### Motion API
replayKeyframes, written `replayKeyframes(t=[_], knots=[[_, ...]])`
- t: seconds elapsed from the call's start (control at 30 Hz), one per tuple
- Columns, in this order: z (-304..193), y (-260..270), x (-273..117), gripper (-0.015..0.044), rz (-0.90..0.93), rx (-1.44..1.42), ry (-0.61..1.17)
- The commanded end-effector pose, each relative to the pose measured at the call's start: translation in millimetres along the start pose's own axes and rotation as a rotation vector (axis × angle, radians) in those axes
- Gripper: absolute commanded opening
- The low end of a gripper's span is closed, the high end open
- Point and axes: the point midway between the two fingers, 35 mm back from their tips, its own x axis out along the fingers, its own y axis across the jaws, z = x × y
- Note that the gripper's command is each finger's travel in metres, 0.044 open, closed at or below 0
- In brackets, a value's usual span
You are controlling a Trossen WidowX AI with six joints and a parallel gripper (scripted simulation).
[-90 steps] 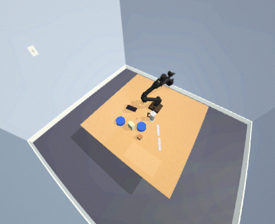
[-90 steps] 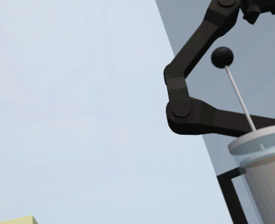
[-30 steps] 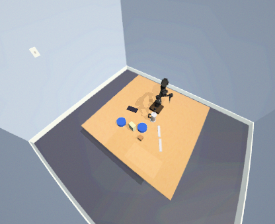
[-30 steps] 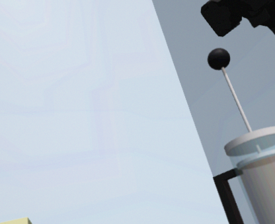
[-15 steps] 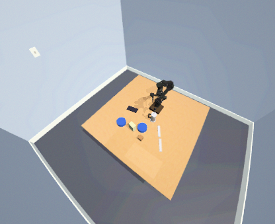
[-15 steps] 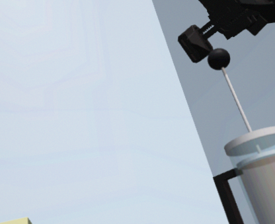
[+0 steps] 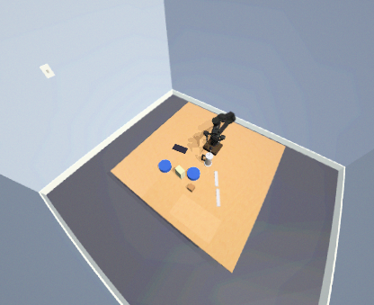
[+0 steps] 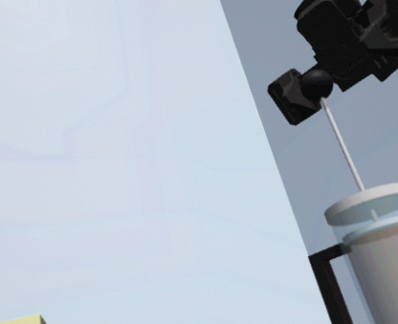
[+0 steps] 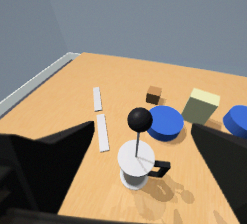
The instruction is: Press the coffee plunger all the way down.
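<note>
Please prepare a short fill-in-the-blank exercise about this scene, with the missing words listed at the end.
1. The ball-shaped knob on top of the plunger rod is coloured ____.
2. The two round discs on the table are coloured ____.
3. The fingers of the gripper are not closed; they stand ____.

Missing words: black; blue; open
</note>
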Motion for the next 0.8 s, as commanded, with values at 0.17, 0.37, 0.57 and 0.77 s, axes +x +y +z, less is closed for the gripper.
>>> replayKeyframes(t=[0.17, 0.37, 0.57, 0.77], knots=[[-1.3, -1.6, 14.4, 0.0440, -0.002, 0.003, 0.003], [-1.3, -1.3, 23.8, 0.0440, -0.001, 0.003, 0.002], [-1.5, -0.1, 33.3, 0.0440, -0.001, 0.004, -0.001], [-1.5, 0.2, 35.5, 0.0361, -0.001, 0.004, -0.002]])
